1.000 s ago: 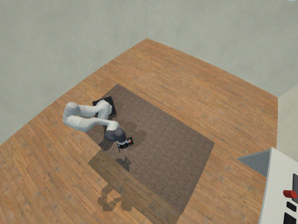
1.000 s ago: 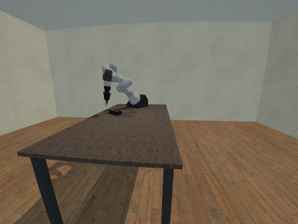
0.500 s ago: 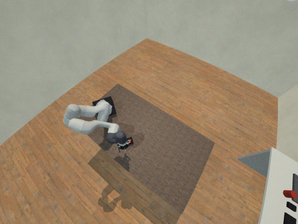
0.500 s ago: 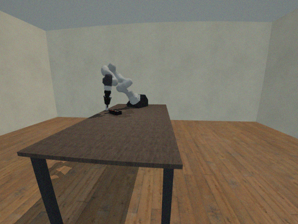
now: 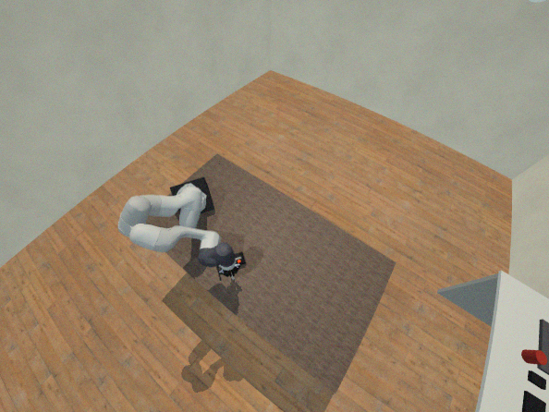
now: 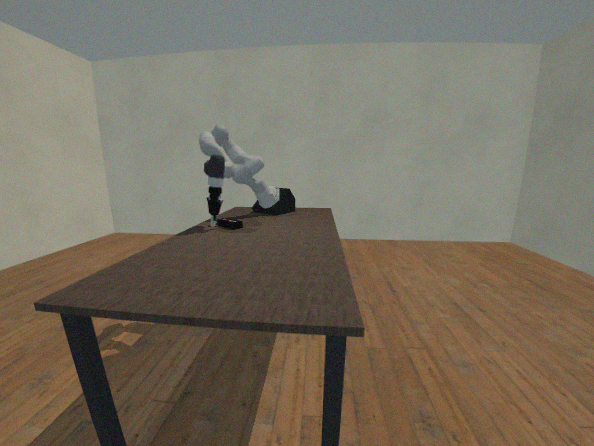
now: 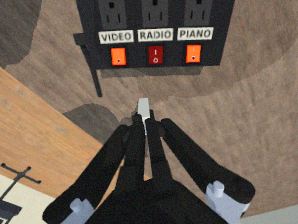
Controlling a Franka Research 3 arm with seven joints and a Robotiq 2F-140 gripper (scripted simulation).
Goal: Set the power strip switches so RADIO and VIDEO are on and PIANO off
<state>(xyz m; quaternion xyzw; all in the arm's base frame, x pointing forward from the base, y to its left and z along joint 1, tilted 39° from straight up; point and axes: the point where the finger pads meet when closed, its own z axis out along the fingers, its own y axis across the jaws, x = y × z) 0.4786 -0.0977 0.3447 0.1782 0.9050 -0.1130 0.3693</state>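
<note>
From the top view we see the white arm (image 5: pixel 159 222) bent over the brown table (image 5: pixel 300 259), its gripper (image 5: pixel 229 273) pointing down beside a small black power strip (image 5: pixel 239 261) with an orange spot on it. No writing can be read at this size.

In the exterior view we find the power strip (image 6: pixel 230 223) lying flat on the table (image 6: pixel 210 280) near the far end, in front of the robot base. The gripper (image 6: pixel 214 220) hangs upright just beside the strip's left end, close to the table top. We cannot tell whether the tip touches the surface.

The wrist view gives us the labels: VIDEO (image 7: pixel 116 36), RADIO (image 7: pixel 155 35) and PIANO (image 7: pixel 196 33), white tags with black letters. Under them sit three rocker switches: the VIDEO switch (image 7: pixel 118 56) glows bright orange, the RADIO switch (image 7: pixel 155 55) is dark red, the PIANO switch (image 7: pixel 193 54) glows bright orange. Outlets sit above the labels. Our gripper (image 7: pixel 144 111) has its fingers pressed together with nothing between them, its pale tip aimed below the RADIO switch and apart from the strip.
</note>
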